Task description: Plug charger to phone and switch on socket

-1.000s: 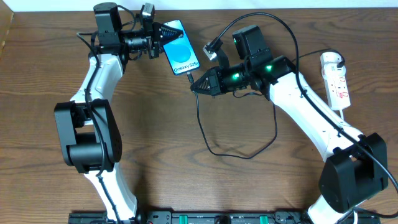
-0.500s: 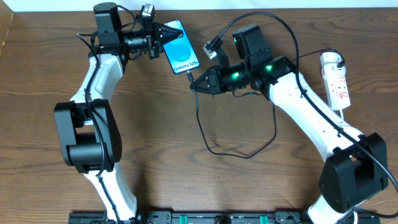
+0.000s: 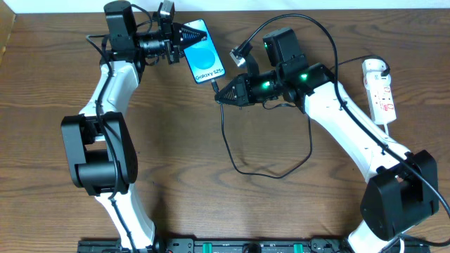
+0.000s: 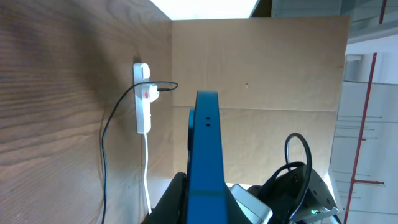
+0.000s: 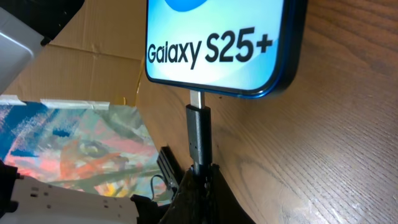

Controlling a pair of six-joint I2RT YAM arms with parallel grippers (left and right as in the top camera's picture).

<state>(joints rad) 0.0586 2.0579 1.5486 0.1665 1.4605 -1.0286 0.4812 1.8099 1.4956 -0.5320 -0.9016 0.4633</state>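
Overhead view of a brown wooden table [image 3: 169,140] with two arms reaching in from the lower edge.

Near the top of the frame, left of center, your left gripper [image 3: 187,36] has its fingers closed on the upper end of the phone [image 3: 204,53]. The phone's cyan screen faces the camera and it lies at a slant. In the left wrist view the phone [image 4: 204,155] shows edge-on as a blue bar rising from the bottom center, with a finger on either side of it.

Just right of the phone's lower end, your right gripper [image 3: 222,94] is pinched shut on the black connector [image 3: 215,86] of the charger [image 3: 232,151]. In the right wrist view the connector [image 5: 199,132] stands straight up from the fingers. Its bare metal tip meets the port in the bottom edge of the phone [image 5: 217,37], below the words "Galaxy S25+". You cannot tell how far the tip is in.

The charger's thin cable loops down across the middle of the table and back up to the right.

The socket [image 3: 380,88] lies at the right edge, well apart from both grippers. In the left wrist view its white cord [image 4: 147,168] trails downward.
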